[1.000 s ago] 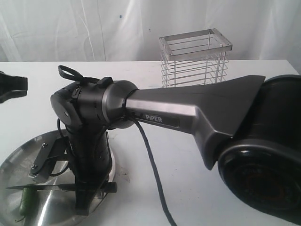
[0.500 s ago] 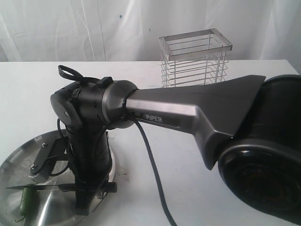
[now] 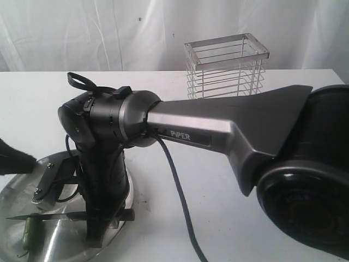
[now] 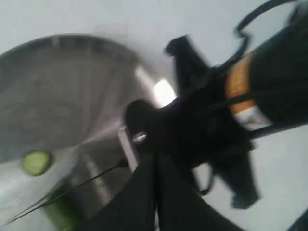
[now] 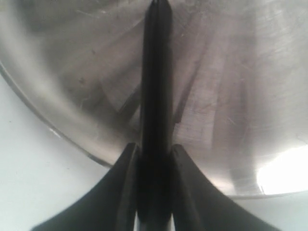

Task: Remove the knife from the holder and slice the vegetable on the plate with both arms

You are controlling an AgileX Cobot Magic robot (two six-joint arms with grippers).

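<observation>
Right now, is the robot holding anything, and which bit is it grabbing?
Yes. The right gripper holds the knife by its black handle. The left gripper is shut and holds nothing.

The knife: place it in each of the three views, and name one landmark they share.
Exterior view: the knife lies level at lower left, over the plate.
Left wrist view: the knife is a thin dark line at lower left, seen edge-on.
Right wrist view: the knife is a dark bar up the middle, held in the right gripper.
Shared landmark: the plate.
</observation>
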